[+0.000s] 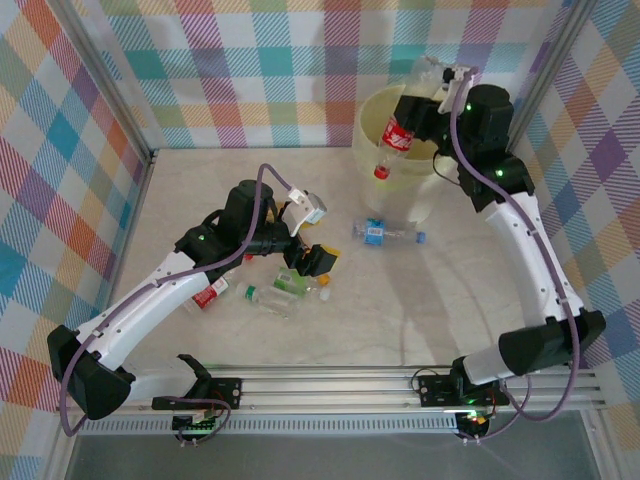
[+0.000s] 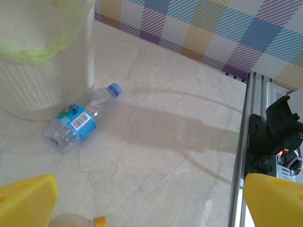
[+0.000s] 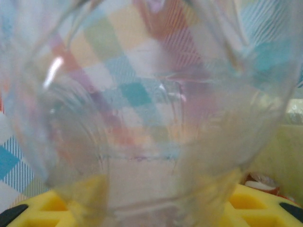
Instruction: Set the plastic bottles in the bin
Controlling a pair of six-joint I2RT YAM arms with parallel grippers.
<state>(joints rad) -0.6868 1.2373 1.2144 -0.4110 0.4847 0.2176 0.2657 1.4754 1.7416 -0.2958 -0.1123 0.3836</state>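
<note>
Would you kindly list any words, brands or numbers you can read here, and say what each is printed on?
Nothing here can be read clearly.
The red-labelled bottle at the bin: label print too small to read.
The blue-labelled bottle lying on its side: a barcode, digits blurred.

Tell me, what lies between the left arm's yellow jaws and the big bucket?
A blue-labelled bottle, lying on its side close to the bucket; the left wrist view shows it.
</note>
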